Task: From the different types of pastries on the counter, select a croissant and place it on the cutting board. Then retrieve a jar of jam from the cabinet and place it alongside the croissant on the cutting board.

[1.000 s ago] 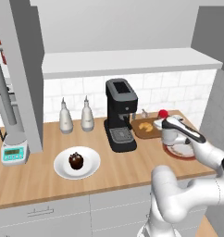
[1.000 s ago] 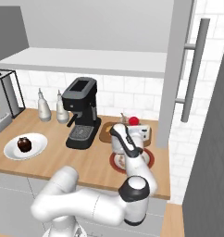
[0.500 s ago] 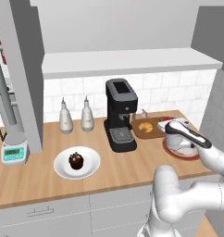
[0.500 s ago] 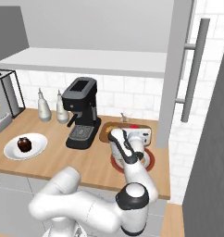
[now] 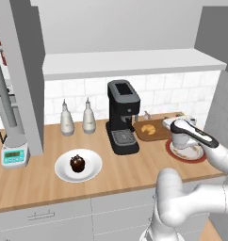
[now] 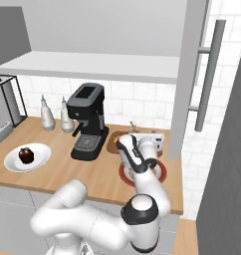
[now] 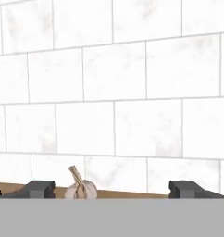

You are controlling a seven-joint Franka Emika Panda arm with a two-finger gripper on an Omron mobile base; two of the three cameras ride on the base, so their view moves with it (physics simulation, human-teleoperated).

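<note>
- Now risking a knock: arm hanging low over the cutting board [image 5: 156,132], any sideways swing liable to tip the jam or shove the croissant [image 5: 147,128].
- Claw [image 7: 111,189] spread wide, holding nothing, facing the tiled wall, a garlic bulb [image 7: 80,187] between the tips.
- Croissant on the board, at about 9 o'clock from the claw in the left base view; jar hidden behind the hand.

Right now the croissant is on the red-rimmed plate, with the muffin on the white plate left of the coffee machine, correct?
Not quite. The croissant lies on the cutting board, behind the red-rimmed plate, as the left base view shows. The muffin is indeed on the white plate, left of the coffee machine.
</note>
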